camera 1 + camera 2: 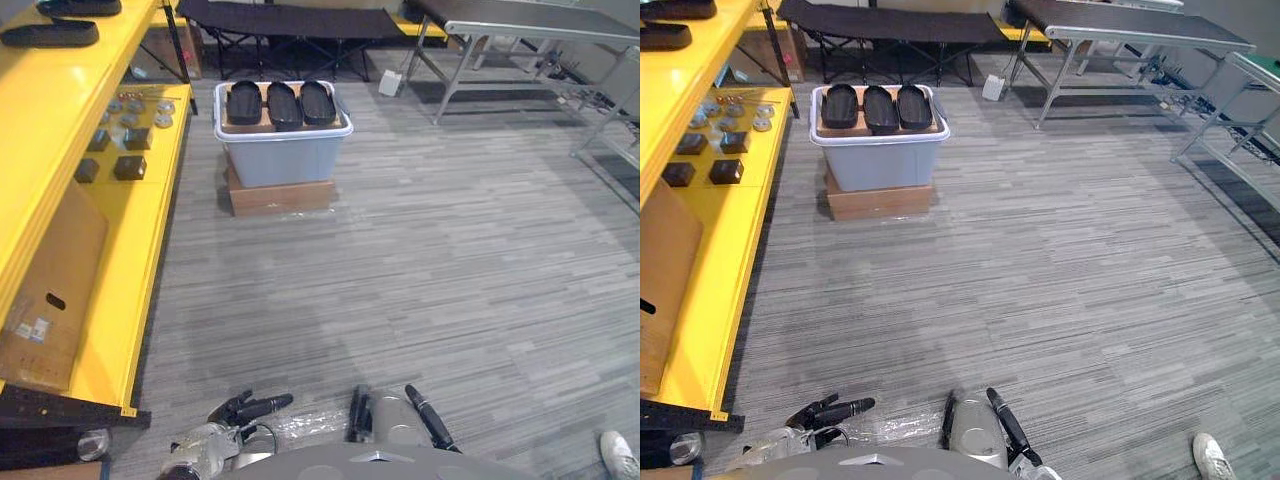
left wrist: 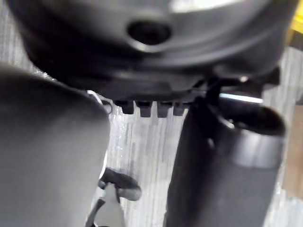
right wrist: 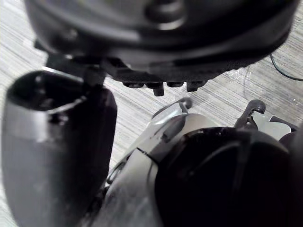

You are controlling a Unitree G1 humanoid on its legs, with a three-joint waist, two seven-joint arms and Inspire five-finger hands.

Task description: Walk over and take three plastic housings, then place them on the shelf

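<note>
Housings sit atop bin; left hand, right hand straight-fingered, holding nothing.

Grey striped plank flooring throughout; black folding cot along the far side; steel-legged table with dark top at far right; even light.

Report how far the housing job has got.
Done: nothing yet. The three black housings lie side by side on top of the grey bin across the floor. In hand: nothing; the left hand and right hand hang low, open and empty. Left: walk over, take all three, set them on the yellow shelf.
</note>
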